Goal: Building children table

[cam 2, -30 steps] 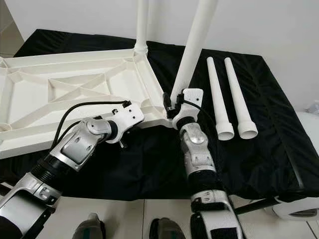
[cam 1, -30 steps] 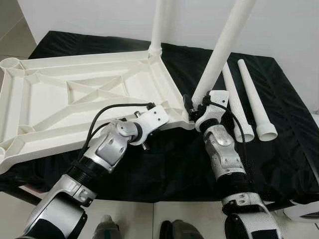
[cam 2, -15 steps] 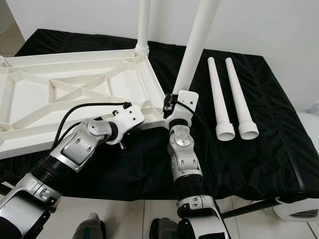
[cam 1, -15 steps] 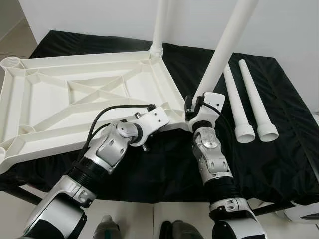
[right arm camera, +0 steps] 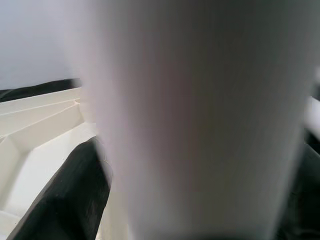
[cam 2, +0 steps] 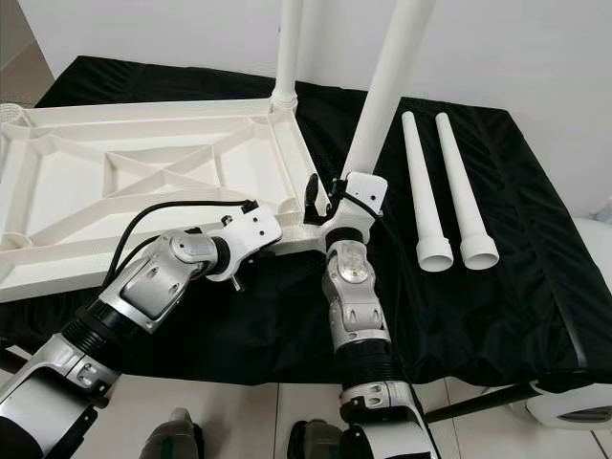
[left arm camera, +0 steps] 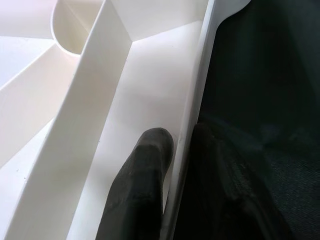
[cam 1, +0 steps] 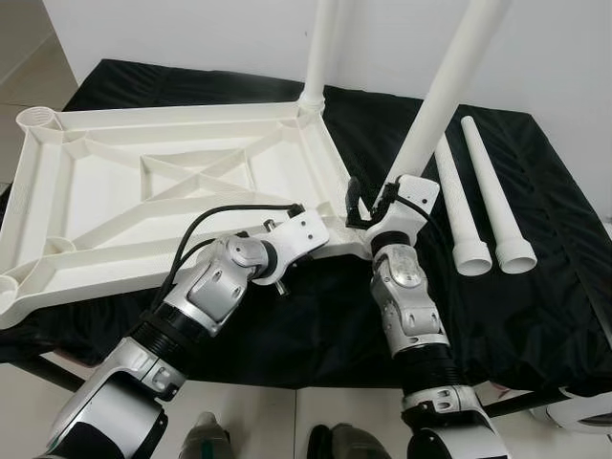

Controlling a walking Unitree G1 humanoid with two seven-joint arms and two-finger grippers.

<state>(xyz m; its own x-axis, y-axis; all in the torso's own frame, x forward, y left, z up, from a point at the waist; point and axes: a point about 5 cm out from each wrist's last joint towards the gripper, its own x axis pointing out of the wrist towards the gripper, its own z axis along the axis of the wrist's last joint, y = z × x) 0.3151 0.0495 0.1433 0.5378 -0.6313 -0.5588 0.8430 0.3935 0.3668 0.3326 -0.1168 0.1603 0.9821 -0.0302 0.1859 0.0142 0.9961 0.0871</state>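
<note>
Left gripper (left arm camera: 175,165) pinching the tabletop (cam 1: 143,191) rim at five o'clock, right gripper (cam 1: 368,206) open round an upright leg (cam 1: 445,86).

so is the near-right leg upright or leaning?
Upright. The near-right leg stands upright at its corner of the tabletop, like the vertical far leg; right gripper at its base.

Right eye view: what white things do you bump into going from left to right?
Upside-down tabletop → back leg standing up → leg between the right gripper's open fingers → first loose leg → second loose leg.
</note>
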